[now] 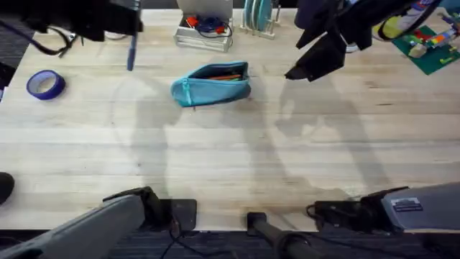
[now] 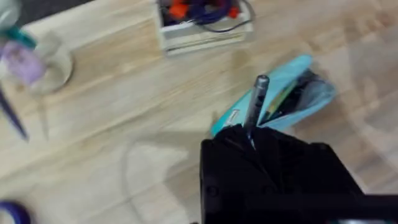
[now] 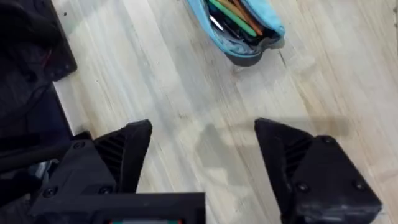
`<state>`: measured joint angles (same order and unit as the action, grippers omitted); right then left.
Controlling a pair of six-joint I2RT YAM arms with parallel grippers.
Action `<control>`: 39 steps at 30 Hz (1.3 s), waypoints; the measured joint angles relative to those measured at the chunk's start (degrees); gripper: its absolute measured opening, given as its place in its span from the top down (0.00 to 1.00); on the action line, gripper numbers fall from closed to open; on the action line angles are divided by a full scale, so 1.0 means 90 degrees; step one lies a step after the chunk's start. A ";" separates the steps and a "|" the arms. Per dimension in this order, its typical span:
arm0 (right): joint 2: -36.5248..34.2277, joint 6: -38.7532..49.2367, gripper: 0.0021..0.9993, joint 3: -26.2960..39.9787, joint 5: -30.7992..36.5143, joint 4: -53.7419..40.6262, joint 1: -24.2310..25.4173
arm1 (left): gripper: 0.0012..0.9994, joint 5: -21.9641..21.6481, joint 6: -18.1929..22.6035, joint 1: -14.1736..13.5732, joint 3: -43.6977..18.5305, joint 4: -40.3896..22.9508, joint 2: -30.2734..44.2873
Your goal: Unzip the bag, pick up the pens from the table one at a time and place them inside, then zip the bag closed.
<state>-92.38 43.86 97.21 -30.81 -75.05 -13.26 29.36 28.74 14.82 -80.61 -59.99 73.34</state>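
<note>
Overhead, found a shallow box (image 1: 205, 34) of orange and blue odds and cables at the far edge of the table (image 1: 230, 158), with a rack (image 1: 259, 18) of plates just beside it. Noted a green board (image 1: 430, 49) with toy bricks at the far right corner. Spotted a purple tape roll (image 1: 45, 84) lying flat near the left edge, well apart from the rest.

Saw the bag (image 1: 212, 83) lying on its long side in the far middle of the table, just in front of the box. Found it unzipped and gaping, with orange and green pens (image 3: 233, 15) already lying inside along its length.

Caught the left gripper (image 2: 249, 134) raised over the far left of the table, to the left of the bag and apart from it. Found it clenched on a grey pen (image 2: 255, 99), gripped at one end, the free end pointing toward the bag's open mouth in the left wrist view. Could not tell from overhead how high above the wood.

Saw the right gripper (image 3: 202, 155) up over the far right, near the bag's right end but not touching it. Found its fingers (image 3: 283, 149) spread wide and grasping nothing. Made out only bare plank between them and the bag.
</note>
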 joint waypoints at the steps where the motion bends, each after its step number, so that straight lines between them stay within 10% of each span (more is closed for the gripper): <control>1: 0.0001 0.0000 0.00 0.0000 0.0000 0.0000 0.0000 | 0.96 0.0002 0.0099 -0.0132 -0.0015 -0.0032 0.0000; 14: 0.0001 0.0000 0.00 0.0000 0.0000 0.0000 0.0000 | 0.96 0.0010 0.1170 -0.1102 -0.0015 -0.0361 0.0000; 24: -0.0002 0.0000 0.00 0.0000 0.0000 0.0000 0.0000 | 0.96 0.0403 0.2150 -0.1387 -0.0015 -0.0197 0.0000; 39: -0.0002 0.0000 0.00 0.0000 0.0000 0.0000 0.0000 | 0.96 0.0908 0.2386 -0.1631 -0.0015 0.0073 0.0440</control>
<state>-92.40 43.86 97.21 -30.81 -75.05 -13.26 37.54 50.22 0.14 -80.75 -59.33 77.30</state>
